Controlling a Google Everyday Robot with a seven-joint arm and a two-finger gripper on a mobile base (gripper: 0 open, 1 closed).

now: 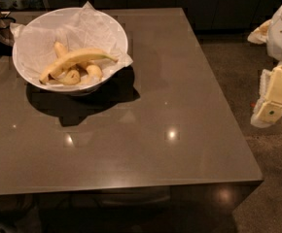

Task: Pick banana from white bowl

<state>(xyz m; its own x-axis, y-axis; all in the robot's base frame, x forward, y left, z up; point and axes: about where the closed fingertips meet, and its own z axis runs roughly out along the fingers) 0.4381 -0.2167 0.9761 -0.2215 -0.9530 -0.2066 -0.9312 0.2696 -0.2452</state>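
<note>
Holding the banana (78,58), the white bowl (18,67) stands well apart from the claw (275,99), state unclear

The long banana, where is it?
In the camera view, the banana lies atop two shorter bananas in the white bowl, far left on the table; the gripper hangs beyond its right edge.

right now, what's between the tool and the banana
Camera view: from the tool, off the table's right side, bare tabletop, then the paper-lined rim of the white bowl, then the banana.
</note>
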